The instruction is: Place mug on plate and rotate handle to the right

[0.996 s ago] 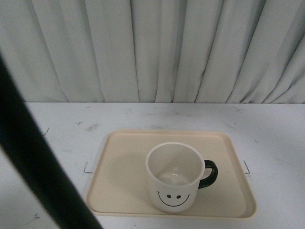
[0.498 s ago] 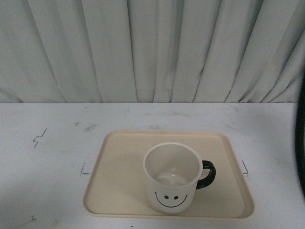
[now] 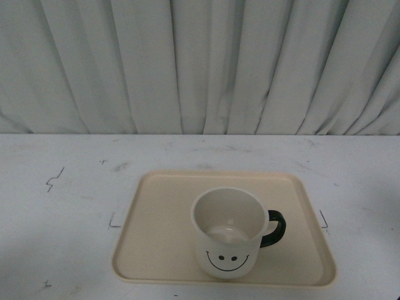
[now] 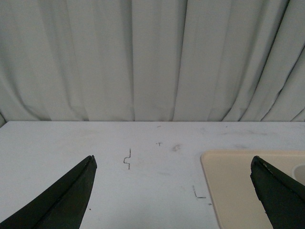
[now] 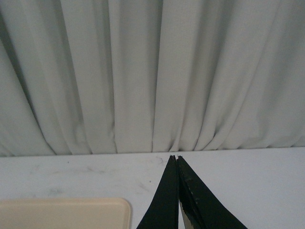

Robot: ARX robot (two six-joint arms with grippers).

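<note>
The white mug [image 3: 227,232] stands upright on the beige plate [image 3: 162,231] in the front view, smiley face toward the camera. Its black handle [image 3: 275,227] points to the right. Neither arm shows in the front view. In the left wrist view my left gripper [image 4: 173,160] is open and empty over the white table, with the plate's corner [image 4: 233,186] beside its one finger and a sliver of the mug [image 4: 301,172] at the picture's edge. In the right wrist view my right gripper [image 5: 176,157] is shut and empty, with the plate's corner [image 5: 71,212] off to one side.
The white table [image 3: 69,206] has small black corner marks [image 3: 113,223] beside the plate and scuff marks [image 3: 55,179] to the left. A pleated grey-white curtain [image 3: 200,69] hangs along the table's far edge.
A dark arm part crossed the left of the front view a second ago, another showed at the right edge half a second ago; both are gone. The mug and plate stay put.
</note>
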